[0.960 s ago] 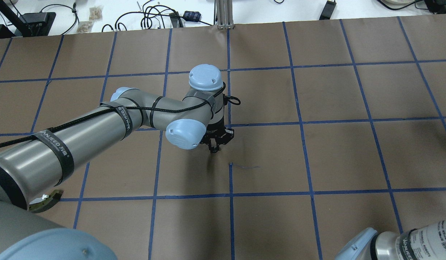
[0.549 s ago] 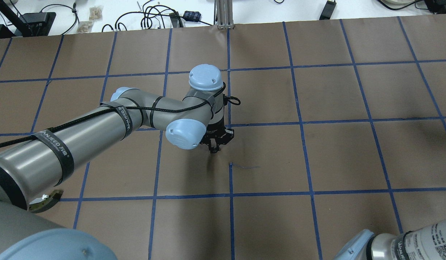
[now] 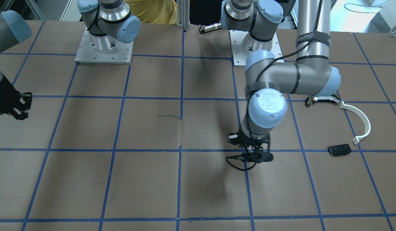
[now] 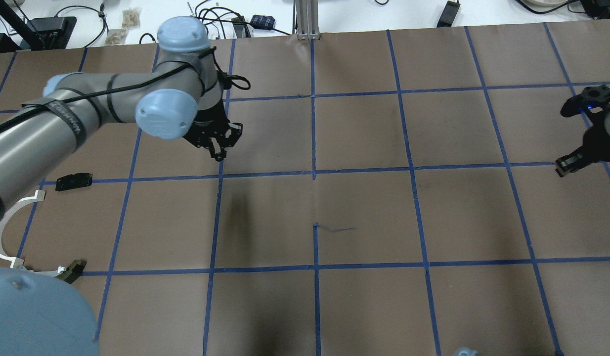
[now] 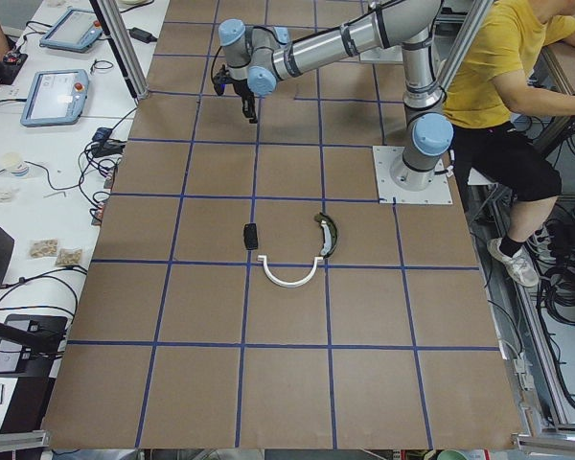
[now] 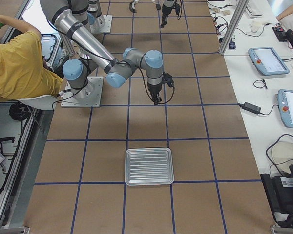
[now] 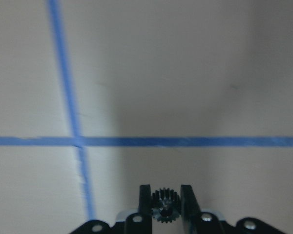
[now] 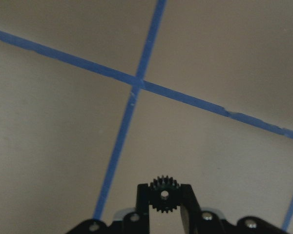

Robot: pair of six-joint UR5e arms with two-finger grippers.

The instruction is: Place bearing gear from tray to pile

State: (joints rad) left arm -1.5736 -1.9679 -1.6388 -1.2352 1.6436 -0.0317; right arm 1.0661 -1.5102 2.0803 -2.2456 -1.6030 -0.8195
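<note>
Your left gripper [image 4: 219, 154], clamped on a bearing gear [image 7: 165, 212], has swung from mid-table toward the far-left corner, short of the pile [image 4: 73, 181]; the right gripper [image 4: 566, 167], gripping a second gear [image 8: 163, 194], now shows at the right edge.

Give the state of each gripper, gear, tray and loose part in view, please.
left gripper, shut on a small black toothed gear.
right gripper, shut on a second black toothed gear.
silver ribbed metal tray, lying flat, nothing in it.
white curved plastic strip, lying flat, untouched.
flat black rectangular plate, lying flat, untouched.
dark curved piece, lying flat by the strip's end.
</note>
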